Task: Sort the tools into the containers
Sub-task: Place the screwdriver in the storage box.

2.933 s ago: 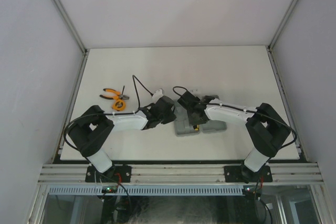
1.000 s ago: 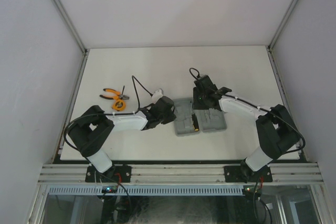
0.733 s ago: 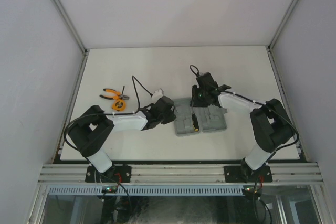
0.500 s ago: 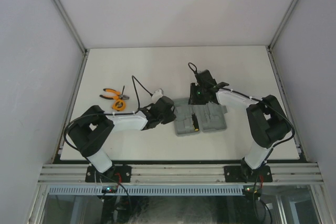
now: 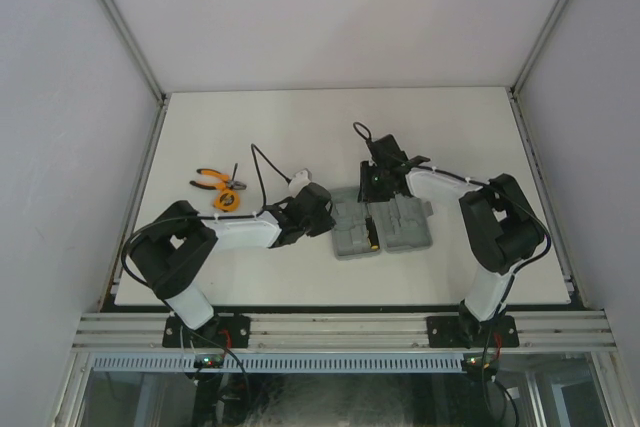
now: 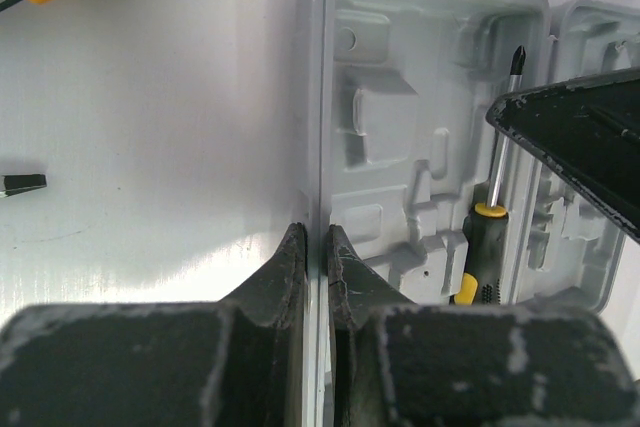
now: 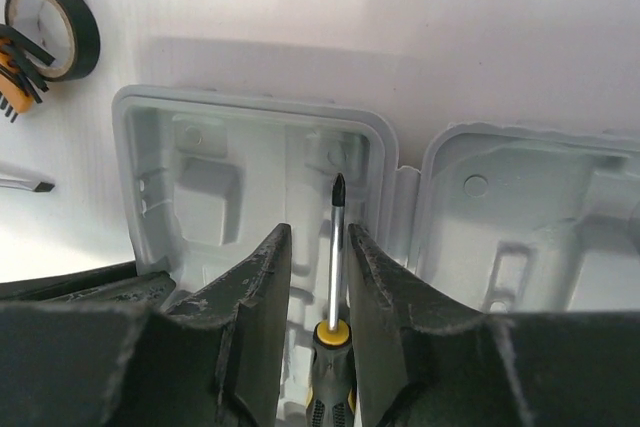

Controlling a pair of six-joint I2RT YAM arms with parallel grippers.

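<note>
Bright even light; soft shadows; faint table (image 6: 150,147) glare; near fingers (image 7: 250,347) blurred

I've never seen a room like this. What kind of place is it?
Probably a robot test booth: two black-and-white robot arms at a flat white table, plain white walls all round, and an open grey plastic tool case to practise on.
</note>
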